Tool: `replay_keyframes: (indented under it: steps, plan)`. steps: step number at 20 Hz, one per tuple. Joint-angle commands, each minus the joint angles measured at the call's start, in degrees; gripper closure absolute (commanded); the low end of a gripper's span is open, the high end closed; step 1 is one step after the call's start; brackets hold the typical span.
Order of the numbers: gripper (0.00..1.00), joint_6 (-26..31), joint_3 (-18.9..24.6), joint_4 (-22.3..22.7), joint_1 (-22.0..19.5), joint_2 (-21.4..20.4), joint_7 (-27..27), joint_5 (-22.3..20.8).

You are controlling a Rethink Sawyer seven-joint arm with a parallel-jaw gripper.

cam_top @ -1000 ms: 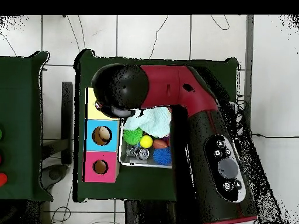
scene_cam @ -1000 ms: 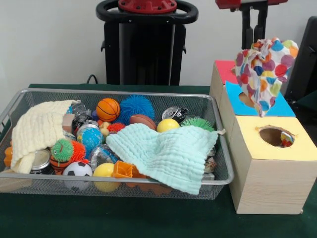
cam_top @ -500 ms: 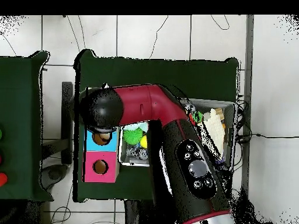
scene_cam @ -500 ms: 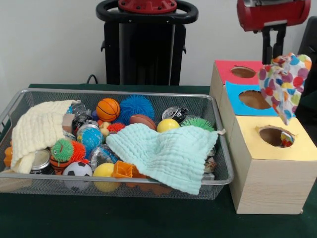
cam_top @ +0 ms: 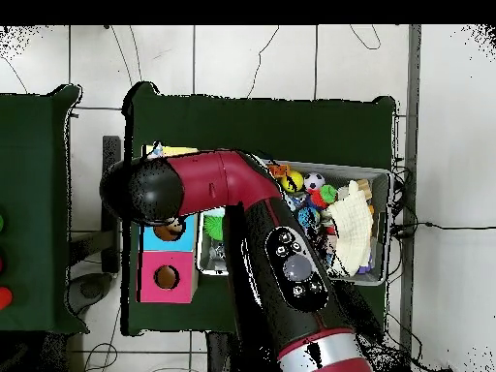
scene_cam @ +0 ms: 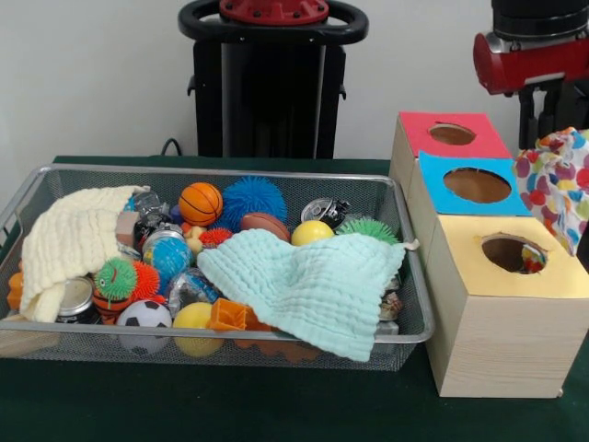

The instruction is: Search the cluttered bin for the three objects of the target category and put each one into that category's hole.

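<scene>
at the left we see the bin (scene_cam: 55, 175) crowded with balls and a mint cloth (scene_cam: 313, 285). right of it, the hole (scene_cam: 512, 252) in the yellow-topped box (scene_cam: 502, 322) shows 1 dotted piece inside. at the far right the gripper (scene_cam: 552, 138) hangs a dotted cloth (scene_cam: 557, 184) beside that box; we cannot tell its grip.

We see 2 views. The front camera sits close and low across the surface (scene_cam: 276, 410), facing the robot's pedestal (scene_cam: 273, 78). The overhead camera looks straight down from high up, base at bottom. Both show the bin (scene_cam: 230, 171) (cam_top: 380, 228) and boxes.
</scene>
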Motion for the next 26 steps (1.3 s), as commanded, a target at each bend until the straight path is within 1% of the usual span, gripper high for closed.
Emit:
replay_keyframes:
  steps: [1,8,10,13,20,22,24,26]
  plan:
    - [1.0,-2.4,-3.0,-1.7,-1.4,5.6,2.9,-2.4]
    - [1.0,-1.4,-4.0,-4.8,-1.6,6.4,1.8,-3.4]
    - [1.0,-0.9,-4.2,-6.3,-1.3,7.0,1.3,-3.7]
    - [1.0,-1.7,-4.5,-7.6,-0.7,8.2,1.7,-3.8]
    - [1.0,-2.4,-5.5,-7.7,-0.5,8.4,1.5,-4.2]
    - [1.0,-2.1,-5.7,-8.5,-0.4,8.8,1.0,-4.4]
    - [1.0,-1.3,-6.3,-9.1,-0.1,8.9,0.6,-5.1]
    - [1.0,1.1,-6.9,-9.6,0.2,8.6,-1.0,-6.2]
